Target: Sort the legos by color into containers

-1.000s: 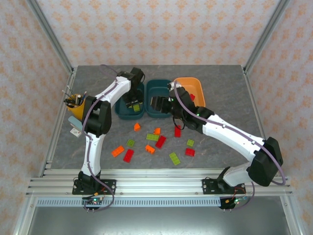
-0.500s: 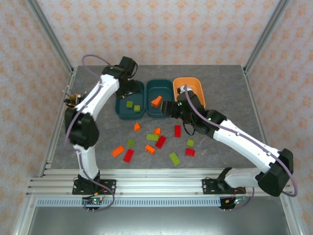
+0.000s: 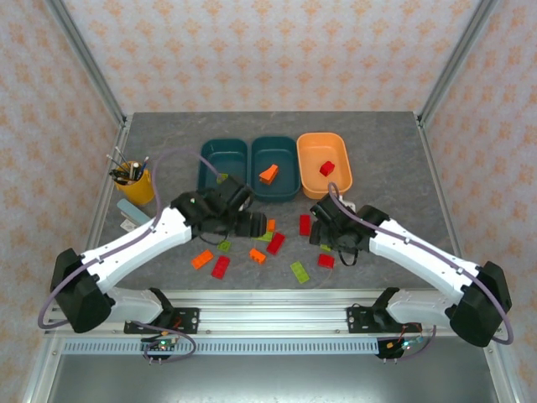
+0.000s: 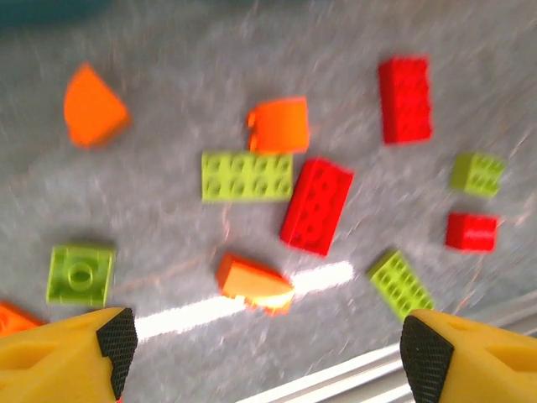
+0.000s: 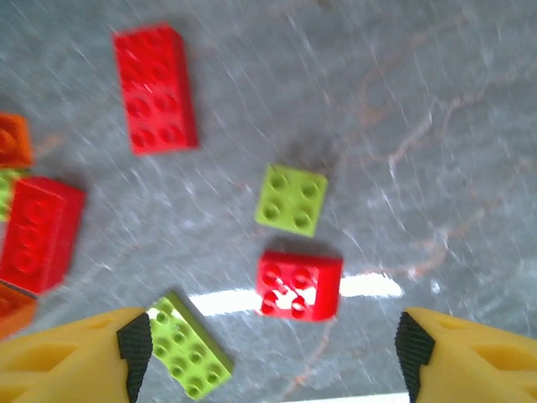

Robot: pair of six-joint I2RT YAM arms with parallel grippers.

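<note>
Lego (image 3: pixel 304 224), red oblong, long axis near-far; left tool (image 4: pixel 268 353), right tool (image 5: pixel 273 348) both apart

Place: a robot lab test cell, not a home or a shop.
Enclosure: bare aluminium posts (image 3: pixel 84 59) frame the space, and patterned panels (image 3: pixel 268 50) serve as walls.
Mounting: two white arms (image 3: pixel 126 248) are bolted to slotted aluminium rails (image 3: pixel 268 317) at the near edge of the counter (image 3: pixel 394 159).
Electronics: small circuit boards (image 3: pixel 162 342) hang exposed below the rails.
Layout: toy bricks (image 3: pixel 275 243), trays (image 3: pixel 315 159) and a pen cup (image 3: pixel 136 183) sit on the grey stone-look top.
</note>
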